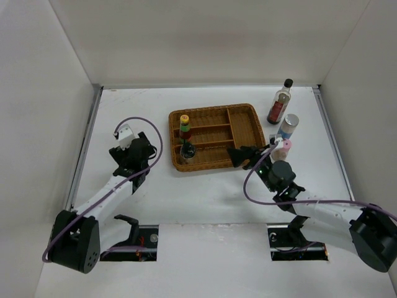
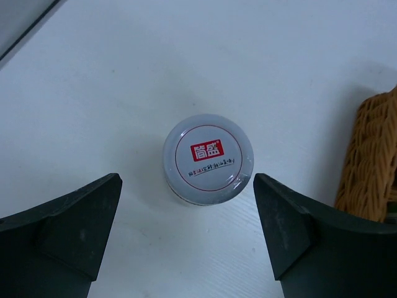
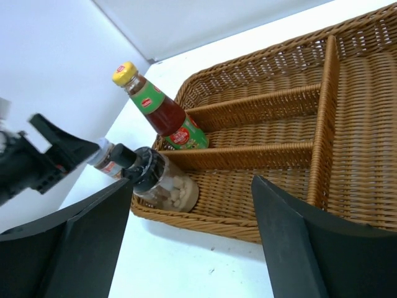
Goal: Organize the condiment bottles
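At the left, the left gripper (image 2: 186, 183) is tilted over a white-lidded jar (image 2: 208, 158) with a red label on its lid. Its fingers are spread wide on either side and touch nothing, apparently lined up to close on the jar. The jar stands upright on the white table (image 1: 205, 198), just left of the wicker tray (image 1: 245, 127).

In the tray's left end stand 2 bottles in separate narrow slots: a yellow-capped red-and-green bottle (image 1: 185, 126) and, nearer the arms, a black-capped jar (image 1: 188, 150) with pale contents.

The right gripper (image 1: 240, 156) hovers at the tray's near right edge, fingers wide apart and empty.

Right of the tray, not yet sorted, 3 more stand in a loose line: a tall dark bottle (image 1: 280, 102), a silver-capped blue-label jar (image 1: 288, 126) and a pink-capped shaker (image 1: 283, 149).
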Available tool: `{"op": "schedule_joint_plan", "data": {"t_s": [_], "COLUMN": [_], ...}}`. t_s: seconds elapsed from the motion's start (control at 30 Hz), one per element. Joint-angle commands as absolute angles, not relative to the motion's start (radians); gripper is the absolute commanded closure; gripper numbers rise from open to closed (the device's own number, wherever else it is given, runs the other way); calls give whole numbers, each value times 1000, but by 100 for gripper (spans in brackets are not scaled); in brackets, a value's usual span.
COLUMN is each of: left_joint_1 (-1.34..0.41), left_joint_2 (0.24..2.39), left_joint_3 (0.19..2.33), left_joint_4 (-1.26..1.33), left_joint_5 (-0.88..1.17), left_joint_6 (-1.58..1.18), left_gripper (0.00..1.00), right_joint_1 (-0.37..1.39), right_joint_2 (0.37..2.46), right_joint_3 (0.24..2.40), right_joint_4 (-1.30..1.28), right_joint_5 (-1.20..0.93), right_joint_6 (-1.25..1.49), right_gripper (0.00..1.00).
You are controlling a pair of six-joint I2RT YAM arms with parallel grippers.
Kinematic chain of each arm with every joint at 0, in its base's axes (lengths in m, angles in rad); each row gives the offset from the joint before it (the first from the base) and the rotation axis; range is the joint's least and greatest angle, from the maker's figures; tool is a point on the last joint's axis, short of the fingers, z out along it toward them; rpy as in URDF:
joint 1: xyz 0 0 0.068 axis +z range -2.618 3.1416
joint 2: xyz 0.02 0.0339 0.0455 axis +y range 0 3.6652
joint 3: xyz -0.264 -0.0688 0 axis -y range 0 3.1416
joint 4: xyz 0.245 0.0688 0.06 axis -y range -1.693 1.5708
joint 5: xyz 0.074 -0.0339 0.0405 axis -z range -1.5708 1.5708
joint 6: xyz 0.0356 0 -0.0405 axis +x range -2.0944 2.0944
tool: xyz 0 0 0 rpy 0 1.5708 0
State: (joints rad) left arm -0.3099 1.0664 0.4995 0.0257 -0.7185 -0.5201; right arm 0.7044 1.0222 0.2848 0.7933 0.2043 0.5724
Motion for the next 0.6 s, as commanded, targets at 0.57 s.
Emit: {"op": "schedule_joint_plan", "data": {"t_s": [0.57], "left_joint_1": [-246], "left_joint_2": [1276], "left_joint_3": [506], "left_joint_4": [314], "left_joint_5": [-687], "left_joint_6": [-468], "left_gripper": [28], "right_joint_1": [909], "right_joint_2": [623], "right_joint_3": [132], "right_joint_4": [1052], "right_joint_5": [362], "right_joint_6": [371], "right_gripper": [14]}}
